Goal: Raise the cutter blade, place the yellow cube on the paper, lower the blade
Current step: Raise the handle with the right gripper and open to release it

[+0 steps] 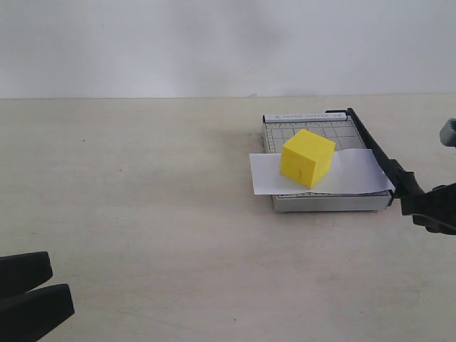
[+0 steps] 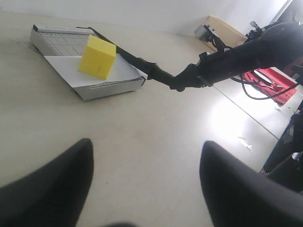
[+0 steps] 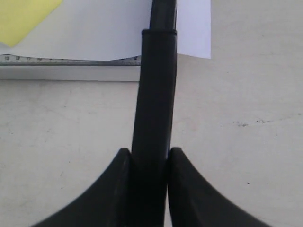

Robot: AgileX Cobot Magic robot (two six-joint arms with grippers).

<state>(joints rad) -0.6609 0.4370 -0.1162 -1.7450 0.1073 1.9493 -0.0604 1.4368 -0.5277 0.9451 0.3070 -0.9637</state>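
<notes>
The yellow cube sits on the white paper, which lies across the grey gridded cutter board. The cutter blade lies low along the board's right edge, over the paper's end. My right gripper is shut on the blade's thick black handle, just past the board's near corner. A corner of the cube and the paper show in the right wrist view. My left gripper stands open and empty at the near left, far from the cutter.
The pale tabletop spreads wide to the left of the cutter. In the left wrist view, beyond the table's edge, I see a cardboard box and something red behind my right arm.
</notes>
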